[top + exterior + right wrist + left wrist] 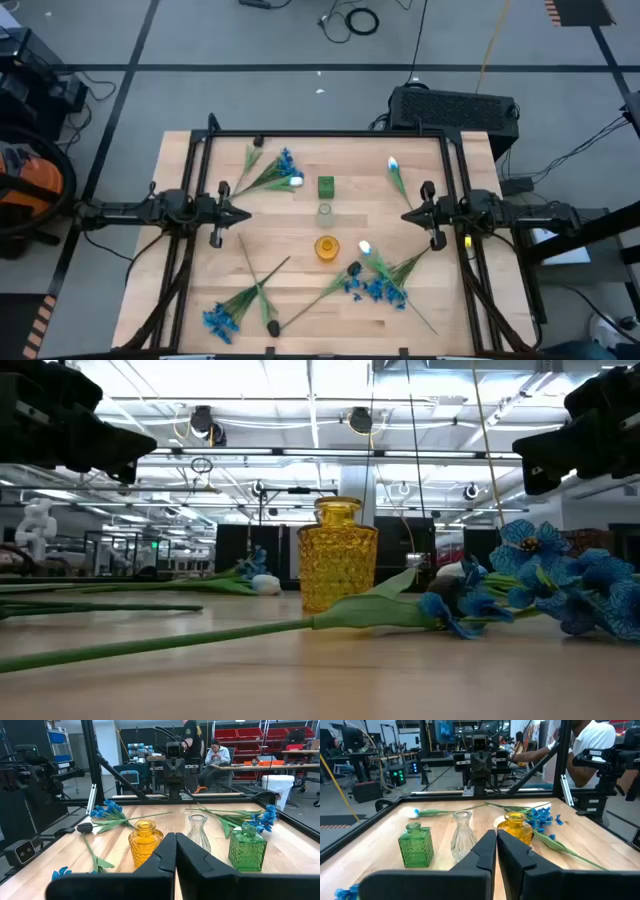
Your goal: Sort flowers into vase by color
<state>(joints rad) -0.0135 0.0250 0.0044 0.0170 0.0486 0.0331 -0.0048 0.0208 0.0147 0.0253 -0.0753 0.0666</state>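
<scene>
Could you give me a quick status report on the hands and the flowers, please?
Left hand and right hand shut, empty. Flowers on the table; vases empty. Nothing in the way.

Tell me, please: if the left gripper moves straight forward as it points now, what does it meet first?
Probably the clear vase; the shut left gripper aims about at it, though depth is uncertain.

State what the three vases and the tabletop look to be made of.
Yellow vase: likely pressed glass, translucent amber with a glossy bumpy pattern. Green vase: translucent, square, with a textured glassy face. Clear vase: see-through and ribbed; glass or clear plastic, cannot tell. Tabletop: pale wood planks with visible seams and a matte finish.
</scene>
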